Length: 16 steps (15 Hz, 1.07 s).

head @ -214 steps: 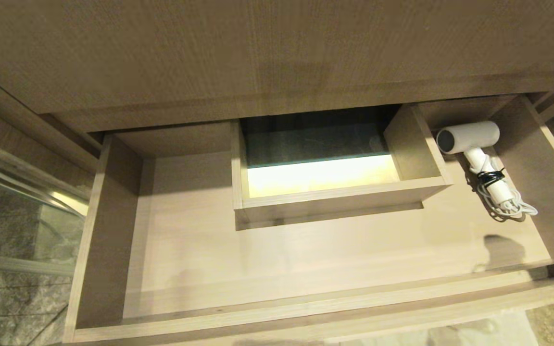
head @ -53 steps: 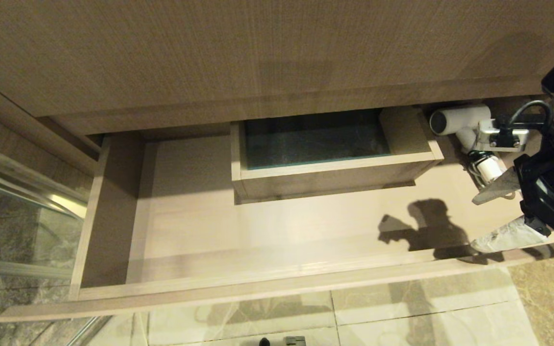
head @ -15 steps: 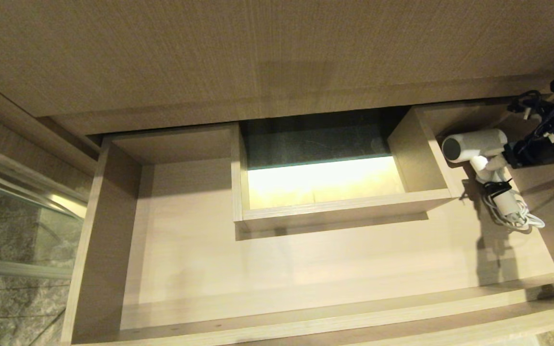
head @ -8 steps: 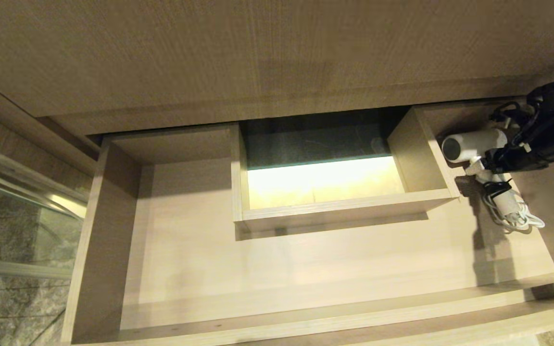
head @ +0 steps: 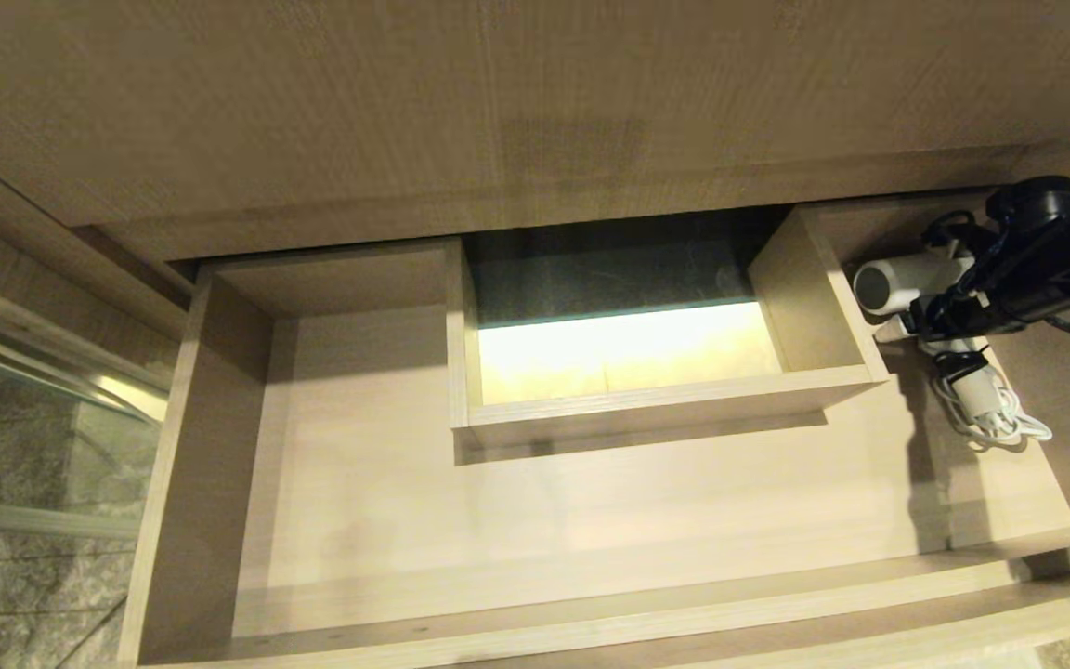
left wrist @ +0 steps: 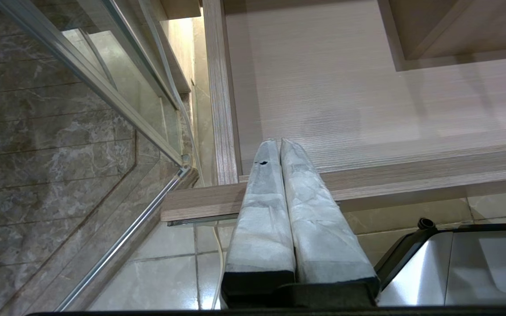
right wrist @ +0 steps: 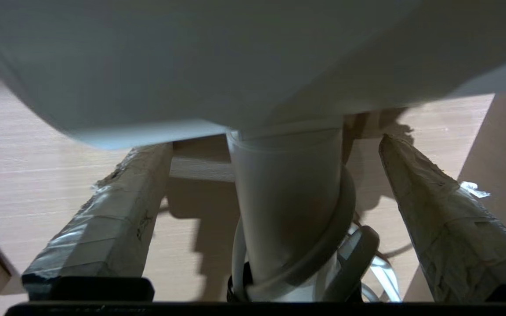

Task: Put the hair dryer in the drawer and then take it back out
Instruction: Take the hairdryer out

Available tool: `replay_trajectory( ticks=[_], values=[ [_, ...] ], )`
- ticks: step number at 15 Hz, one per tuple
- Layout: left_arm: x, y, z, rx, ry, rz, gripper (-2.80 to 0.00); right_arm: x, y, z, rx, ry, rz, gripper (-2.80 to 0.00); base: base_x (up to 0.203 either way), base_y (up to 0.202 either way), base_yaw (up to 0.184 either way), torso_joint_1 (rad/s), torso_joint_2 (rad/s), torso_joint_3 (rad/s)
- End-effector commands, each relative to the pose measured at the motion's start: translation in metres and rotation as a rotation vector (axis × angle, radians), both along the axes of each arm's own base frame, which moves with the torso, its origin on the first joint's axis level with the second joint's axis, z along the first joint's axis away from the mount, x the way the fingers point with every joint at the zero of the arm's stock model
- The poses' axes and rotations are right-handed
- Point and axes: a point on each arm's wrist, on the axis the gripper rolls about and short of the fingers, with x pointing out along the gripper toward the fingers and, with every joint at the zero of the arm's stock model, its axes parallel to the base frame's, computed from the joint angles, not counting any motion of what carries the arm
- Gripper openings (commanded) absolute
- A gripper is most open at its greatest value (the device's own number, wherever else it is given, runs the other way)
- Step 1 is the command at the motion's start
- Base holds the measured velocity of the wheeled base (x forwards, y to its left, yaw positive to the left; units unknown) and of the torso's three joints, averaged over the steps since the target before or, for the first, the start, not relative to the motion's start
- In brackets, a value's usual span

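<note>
Hair dryer [head: 906, 282] lies in right end of open drawer [head: 535, 613], beside boxed cut-out [head: 665, 395], cord bundle toward drawer front. Right pincer [right wrist: 275, 145] spread wide, 2 fingers [right wrist: 103, 219] straddling dryer handle without touching. Left pincer [left wrist: 279, 142] pressed together, empty, parked above drawer's front left corner.

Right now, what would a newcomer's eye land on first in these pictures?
Probably the white hair dryer lying in the far right corner of the open drawer, with the right hand open astride its handle, not gripping. Next, the brightly lit boxed cut-out at the drawer's middle back.
</note>
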Motion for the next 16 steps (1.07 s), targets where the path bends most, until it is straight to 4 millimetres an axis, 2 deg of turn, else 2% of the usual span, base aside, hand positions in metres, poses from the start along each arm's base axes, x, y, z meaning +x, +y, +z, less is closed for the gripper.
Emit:
replay_trajectory(
  ticks=[1, 5, 8, 10, 13, 16],
  values=[
    [0.0, 0.0, 0.0, 0.0, 0.001, -0.001, -2.8, 0.003, -0.001, -0.004, 0.003, 0.0, 0.001, -2.8, 0.0, 0.0, 0.0, 0.0, 0.0, 0.0],
    [0.0, 0.0, 0.0, 0.0, 0.001, -0.001, -2.8, -0.004, 0.002, 0.003, -0.005, 0.013, 0.014, -2.8, 0.0, 0.0, 0.0, 0.0, 0.0, 0.0],
    [0.0, 0.0, 0.0, 0.0, 0.001, -0.001, -2.8, -0.021, 0.006, 0.028, -0.036, -0.013, 0.035, -2.8, 0.0, 0.0, 0.0, 0.0, 0.0, 0.0],
    [0.0, 0.0, 0.0, 0.0, 0.001, -0.001, -2.8, -0.048, 0.013, 0.056, -0.092, -0.008, 0.081, -2.8, 0.0, 0.0, 0.0, 0.0, 0.0, 0.0],
    [0.0, 0.0, 0.0, 0.0, 0.001, -0.001, -2.8, -0.1, 0.026, 0.094, -0.174, 0.015, 0.157, -2.8, 0.0, 0.0, 0.0, 0.0, 0.0, 0.0],
    [0.0, 0.0, 0.0, 0.0, 0.0, -0.001, -2.8, -0.157, 0.04, 0.119, -0.218, -0.007, 0.181, -2.8, 0.0, 0.0, 0.0, 0.0, 0.0, 0.0]
  ],
)
